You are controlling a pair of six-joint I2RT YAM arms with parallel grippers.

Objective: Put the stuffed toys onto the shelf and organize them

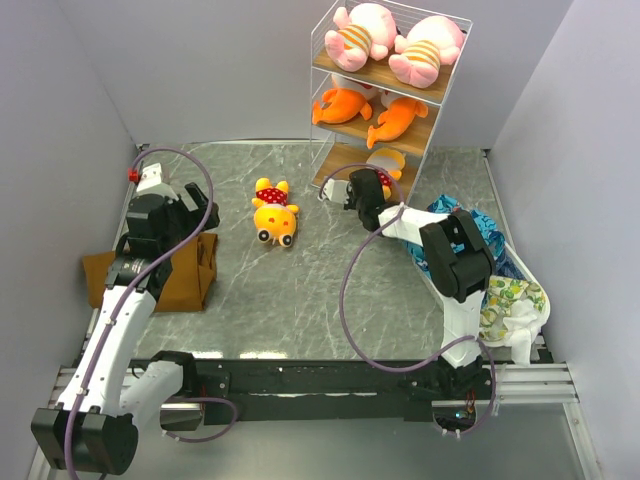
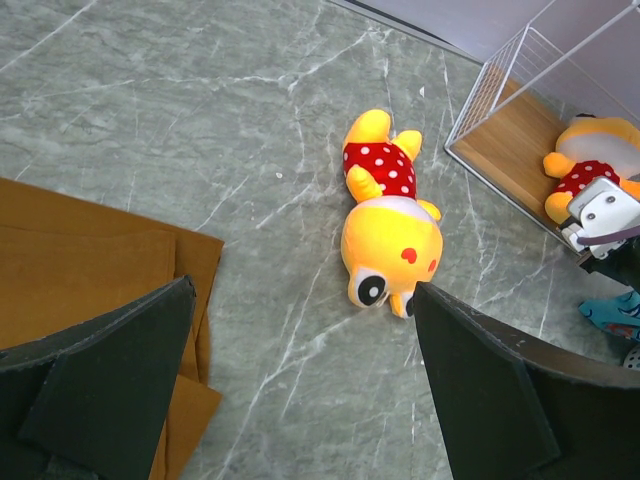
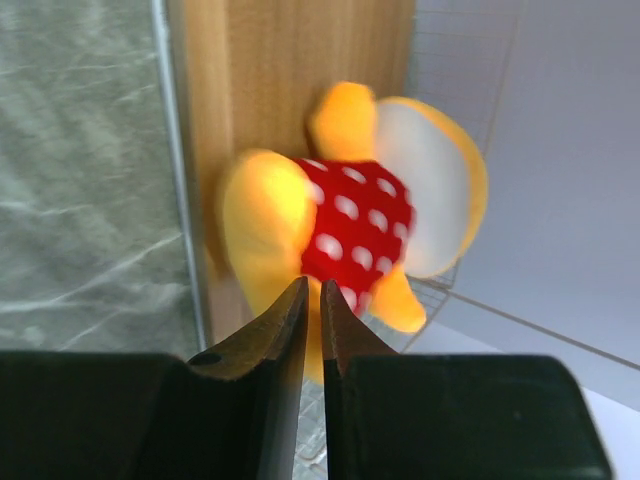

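Observation:
The white wire shelf (image 1: 372, 82) stands at the back right. Two pink stuffed toys (image 1: 360, 35) lie on its top board and two orange fish toys (image 1: 345, 105) on the middle one. A yellow toy in a red polka-dot shirt (image 3: 350, 215) rests on the bottom board (image 3: 280, 60), blurred, right at the tips of my right gripper (image 3: 312, 285), whose jaws stand a narrow slit apart. A second yellow toy (image 2: 390, 240) lies face up on the table. My left gripper (image 2: 302, 300) hovers wide open short of its head, holding nothing.
A folded brown cloth (image 1: 185, 270) lies at the left under my left arm. A blue patterned cloth (image 1: 495, 240) and a white-green cloth (image 1: 515, 305) are heaped at the right by the right arm's base. Walls close in the table.

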